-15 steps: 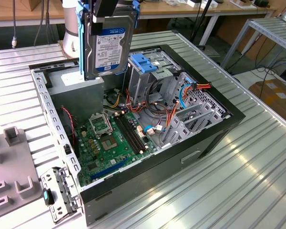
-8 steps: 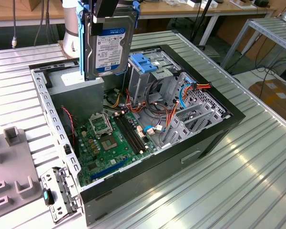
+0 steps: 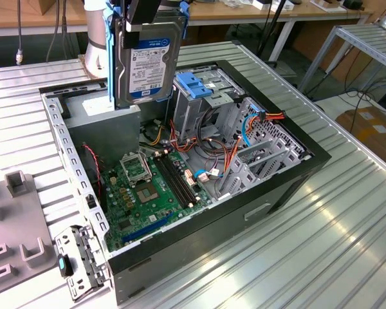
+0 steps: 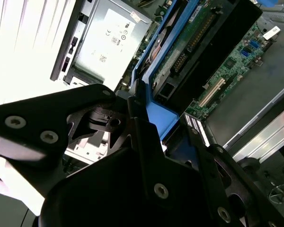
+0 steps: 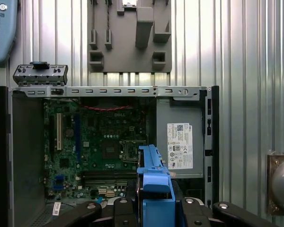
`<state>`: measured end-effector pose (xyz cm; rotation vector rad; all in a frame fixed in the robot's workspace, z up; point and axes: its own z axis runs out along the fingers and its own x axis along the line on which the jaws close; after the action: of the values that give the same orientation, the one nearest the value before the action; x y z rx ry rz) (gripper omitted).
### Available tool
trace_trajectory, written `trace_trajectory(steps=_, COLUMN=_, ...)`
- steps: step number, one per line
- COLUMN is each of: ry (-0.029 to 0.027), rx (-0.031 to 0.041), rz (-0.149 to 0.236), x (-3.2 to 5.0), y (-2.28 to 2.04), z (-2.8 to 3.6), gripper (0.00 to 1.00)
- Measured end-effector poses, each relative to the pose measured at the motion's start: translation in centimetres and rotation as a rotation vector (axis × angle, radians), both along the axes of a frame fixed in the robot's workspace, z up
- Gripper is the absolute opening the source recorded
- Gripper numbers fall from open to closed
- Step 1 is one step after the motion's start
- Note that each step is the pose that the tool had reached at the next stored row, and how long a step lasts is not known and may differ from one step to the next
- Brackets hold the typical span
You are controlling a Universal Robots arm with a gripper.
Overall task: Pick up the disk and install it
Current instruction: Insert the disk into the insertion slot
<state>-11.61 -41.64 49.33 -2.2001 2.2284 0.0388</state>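
Hand [image 5: 154,209] is grasping disk [image 3: 148,61], hanging upright above case [image 3: 318,158]; carrying step, installing probably needs aligning with cage [image 3: 194,106].

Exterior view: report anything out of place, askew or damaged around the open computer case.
Nothing looks damaged or spilled. The silver-grey metal disk with blue rails hangs upright in the gripper above the open black computer case, not seated in it. Loose orange and blue cables lie tangled inside beside the grey metal cage.

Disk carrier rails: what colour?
Blue; the carrier rails show best in the first wrist view.
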Motion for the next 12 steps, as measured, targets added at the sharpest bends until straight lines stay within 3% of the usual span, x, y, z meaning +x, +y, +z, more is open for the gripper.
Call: trace_trajectory(steps=12, ry=0.0, rx=-0.0001, rz=0.0, x=0.01, y=-0.31, z=0.0, gripper=0.37)
